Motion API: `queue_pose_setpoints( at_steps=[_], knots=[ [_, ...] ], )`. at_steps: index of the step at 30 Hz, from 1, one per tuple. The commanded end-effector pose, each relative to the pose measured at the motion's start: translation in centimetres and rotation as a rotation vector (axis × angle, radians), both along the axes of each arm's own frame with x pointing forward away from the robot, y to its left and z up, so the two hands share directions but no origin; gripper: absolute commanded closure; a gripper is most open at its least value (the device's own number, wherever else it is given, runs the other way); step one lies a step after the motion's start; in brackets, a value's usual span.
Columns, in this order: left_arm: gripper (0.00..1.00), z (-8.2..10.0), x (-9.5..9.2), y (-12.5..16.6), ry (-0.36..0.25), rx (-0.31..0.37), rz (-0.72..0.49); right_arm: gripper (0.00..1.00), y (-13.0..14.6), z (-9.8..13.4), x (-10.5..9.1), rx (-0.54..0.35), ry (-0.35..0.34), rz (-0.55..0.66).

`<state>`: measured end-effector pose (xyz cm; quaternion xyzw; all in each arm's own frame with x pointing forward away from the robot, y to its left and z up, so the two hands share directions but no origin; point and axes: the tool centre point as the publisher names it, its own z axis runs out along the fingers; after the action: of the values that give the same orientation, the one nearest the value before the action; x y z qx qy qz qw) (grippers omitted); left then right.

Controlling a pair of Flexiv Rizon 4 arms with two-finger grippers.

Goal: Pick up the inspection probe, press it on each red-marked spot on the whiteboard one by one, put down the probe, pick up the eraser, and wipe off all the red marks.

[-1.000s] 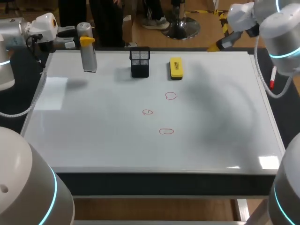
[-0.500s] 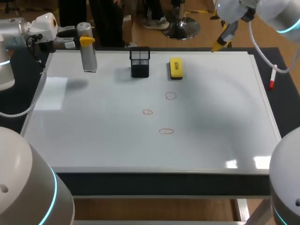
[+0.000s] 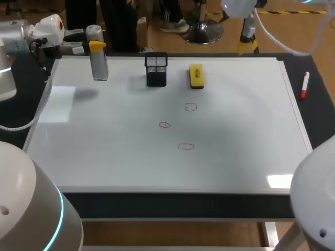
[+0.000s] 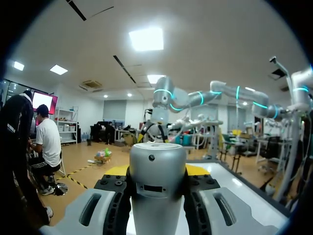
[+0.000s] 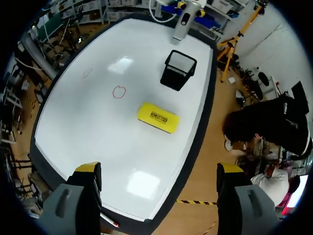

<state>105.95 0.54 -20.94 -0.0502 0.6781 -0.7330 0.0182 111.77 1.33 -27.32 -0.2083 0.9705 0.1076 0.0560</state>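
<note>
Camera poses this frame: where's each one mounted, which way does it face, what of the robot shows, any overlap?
Head view: above and behind, looking down on the whiteboard; both arms enter, left pincer gripping the upright inspection probe, right pincer at the far edge.
Left wrist view: on the left wrist, facing level into the room; fingers flank the probe.
Right wrist view: high over the far edge, looking down; its open yellow tips show.
Shared: head and right wrist views show the eraser, mesh cup and red marks.
</note>
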Motion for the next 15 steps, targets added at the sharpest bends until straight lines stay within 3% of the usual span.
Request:
queue_pose_setpoints(
  at_steps=[1,10,15],
  knots=[
    [1.0,0.1,0.0,0.0,0.0,0.001,0.0,0.0,0.4,0.5,0.2,-0.456,0.354,0.25],
    [1.0,0.1,0.0,0.0,0.0,0.001,0.0,0.0,0.4,0.5,0.2,-0.456,0.354,0.25],
    [1.0,0.1,0.0,0.0,0.0,0.001,0.0,0.0,0.6,-2.1,0.0,-0.393,0.32,0.356]
  ],
)
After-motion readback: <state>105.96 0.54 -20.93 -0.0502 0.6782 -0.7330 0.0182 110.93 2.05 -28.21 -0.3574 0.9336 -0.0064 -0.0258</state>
